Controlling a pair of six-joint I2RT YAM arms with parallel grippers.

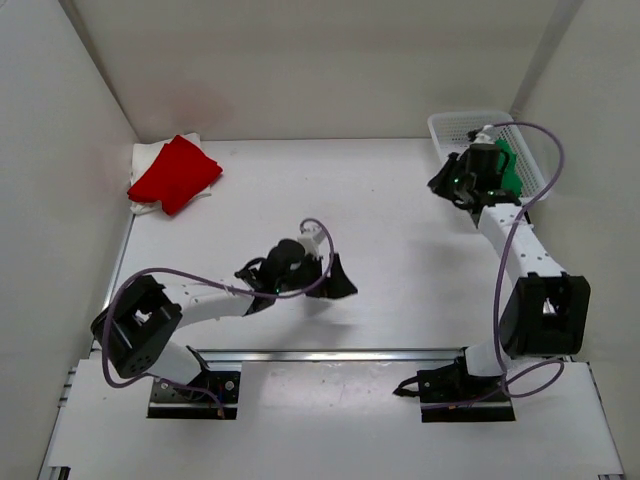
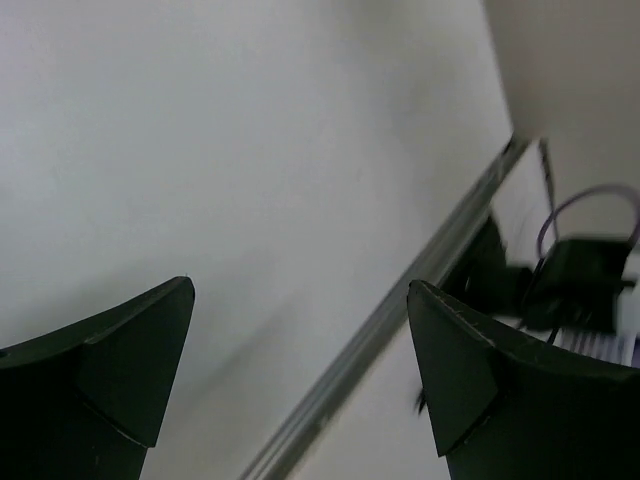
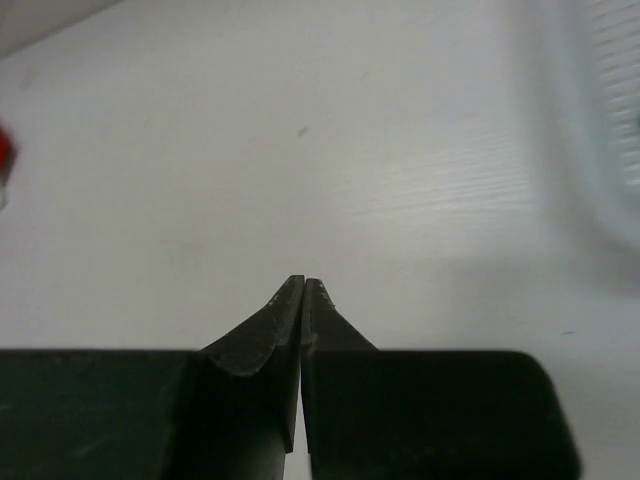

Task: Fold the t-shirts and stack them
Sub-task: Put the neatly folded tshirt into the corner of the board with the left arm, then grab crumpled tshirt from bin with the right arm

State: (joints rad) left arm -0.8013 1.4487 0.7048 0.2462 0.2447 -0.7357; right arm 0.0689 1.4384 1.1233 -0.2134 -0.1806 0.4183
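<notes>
The right pincer [image 3: 303, 285] is pressed together with nothing between its tips, poised over bare white tabletop [image 1: 400, 250] at the far right. The right wrist camera shows the two dark fingers [image 3: 250, 350] meeting in a thin seam, with a blurred pale basket [image 3: 600, 120] off to the right and a sliver of red at the left edge. From above, that pincer sits just beside the near-left corner of the white plastic mesh basket, which stands against the right wall at the back of the tabletop. A green t-shirt [image 1: 512, 165] lies inside the basket, partly hidden by the right arm's wrist.

The left pincer [image 2: 300, 283] is spread wide and holds nothing. It hangs above the middle of the tabletop, with its dark fingers at either side of the left wrist view and only bare surface between them. Beyond them in that view, a metal rail [image 2: 380, 330] crosses on a diagonal, and the right arm's dark base shows past it.

Well apart from both pincers, in the far left corner, a bright red t-shirt [image 1: 175, 172] lies folded into a small pad on top of a cream-white t-shirt [image 1: 148, 158]. The cream-white cloth shows along the red pad's back and left edges. Both shirts sit close to the left wall.
</notes>
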